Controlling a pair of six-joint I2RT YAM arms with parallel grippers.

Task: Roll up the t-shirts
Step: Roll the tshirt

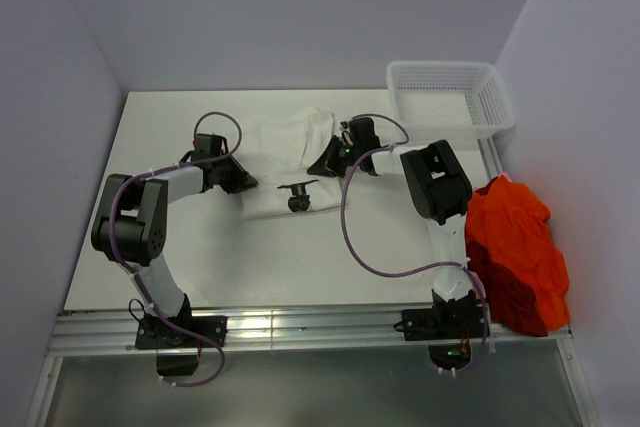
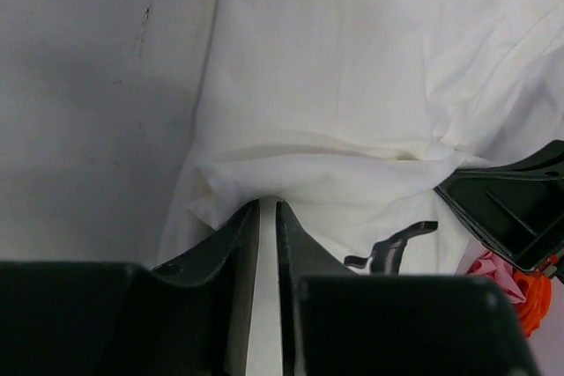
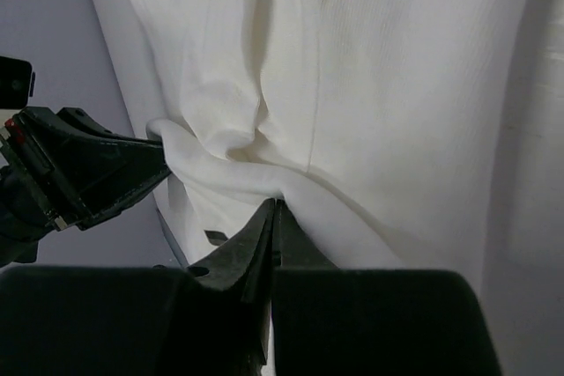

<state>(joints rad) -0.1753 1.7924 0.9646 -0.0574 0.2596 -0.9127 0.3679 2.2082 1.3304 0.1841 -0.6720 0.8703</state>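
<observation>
A white t-shirt (image 1: 287,147) lies partly folded in the middle of the table, its black chest print (image 1: 297,194) near the front edge. My left gripper (image 1: 243,182) is at the shirt's left edge. In the left wrist view its jaws (image 2: 269,203) stand nearly together, pinching a raised fold of the white t-shirt (image 2: 370,85). My right gripper (image 1: 326,163) is on the shirt, in from its right edge. The right wrist view shows it (image 3: 275,202) shut on a ridge of the white t-shirt (image 3: 388,85). Orange-red t-shirts (image 1: 517,252) are heaped at the table's right side.
A white mesh basket (image 1: 452,97) stands at the back right corner. The white table (image 1: 206,231) is walled at the left, back and right. The orange-red heap lies close beside the right arm's base (image 1: 447,319).
</observation>
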